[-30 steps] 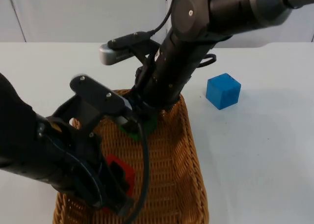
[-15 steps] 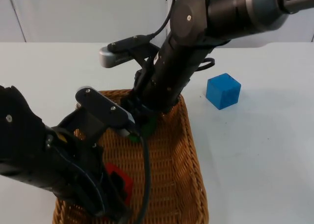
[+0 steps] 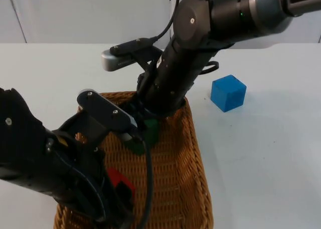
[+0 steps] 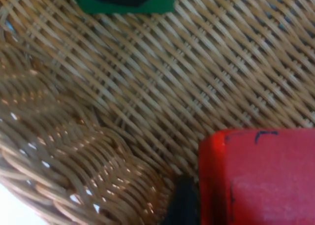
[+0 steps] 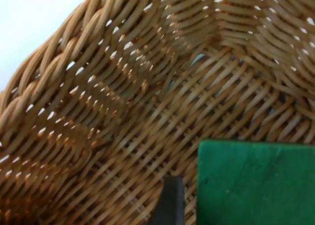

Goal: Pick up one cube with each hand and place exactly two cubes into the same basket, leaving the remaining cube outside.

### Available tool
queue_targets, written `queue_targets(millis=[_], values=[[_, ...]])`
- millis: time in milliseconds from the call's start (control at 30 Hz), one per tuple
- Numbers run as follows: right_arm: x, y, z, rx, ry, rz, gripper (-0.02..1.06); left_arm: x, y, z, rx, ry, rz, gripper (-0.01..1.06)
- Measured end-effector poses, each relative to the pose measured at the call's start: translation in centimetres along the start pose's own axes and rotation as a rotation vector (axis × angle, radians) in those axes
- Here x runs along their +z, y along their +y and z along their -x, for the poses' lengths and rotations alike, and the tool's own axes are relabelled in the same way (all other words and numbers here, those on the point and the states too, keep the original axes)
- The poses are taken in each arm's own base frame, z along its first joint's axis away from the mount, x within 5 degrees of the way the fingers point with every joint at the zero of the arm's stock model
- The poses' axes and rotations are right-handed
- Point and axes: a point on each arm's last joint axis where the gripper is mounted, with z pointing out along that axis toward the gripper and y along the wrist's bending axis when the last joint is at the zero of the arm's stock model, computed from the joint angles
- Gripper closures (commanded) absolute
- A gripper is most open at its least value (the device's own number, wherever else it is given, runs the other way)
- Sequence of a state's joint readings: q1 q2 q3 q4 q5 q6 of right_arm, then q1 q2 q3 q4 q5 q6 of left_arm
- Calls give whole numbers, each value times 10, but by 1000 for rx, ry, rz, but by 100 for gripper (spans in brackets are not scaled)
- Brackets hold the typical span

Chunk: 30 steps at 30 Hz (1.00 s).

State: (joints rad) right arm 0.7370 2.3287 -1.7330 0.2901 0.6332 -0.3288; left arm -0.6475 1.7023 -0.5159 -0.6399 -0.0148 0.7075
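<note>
A wicker basket (image 3: 196, 154) lies at the table's front centre, and both arms reach into it. My left gripper (image 3: 122, 193) is low at the near end, letting go of the red cube (image 3: 116, 178). In the left wrist view its fingertip (image 4: 184, 205) is right beside the red cube (image 4: 261, 178). My right gripper (image 3: 145, 119) hangs over the far end, open. The green cube (image 3: 144, 135) lies on the weave just below it. A thin strip of wicker separates the right fingertip (image 5: 170, 201) from the green cube (image 5: 256, 183). The blue cube (image 3: 228, 92) sits on the table to the right.
The basket's woven wall (image 5: 74, 92) rises close beside the right gripper. The green cube (image 4: 123, 1) lies a short way across the basket floor (image 4: 221, 62) from the red one. White table surrounds the basket, and the grey partition stands behind.
The left arm sank deeper into the basket with the red cube. The green cube came away from the right gripper and now lies lower and more exposed, while the right arm barely moved.
</note>
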Motion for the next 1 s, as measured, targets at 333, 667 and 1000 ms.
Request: queue_targets(millis=[333,667,1000], values=[[-58,7,25,-23,-126,-13,31,-26,1,13,-1,-113,5,16],[-170,23,49,-95,-325,-57,31,-100,0,32,4,-386,-9,16],[-213,32,45,-98,-343,-48,31,-169,-1,30,13,-648,-6,16]])
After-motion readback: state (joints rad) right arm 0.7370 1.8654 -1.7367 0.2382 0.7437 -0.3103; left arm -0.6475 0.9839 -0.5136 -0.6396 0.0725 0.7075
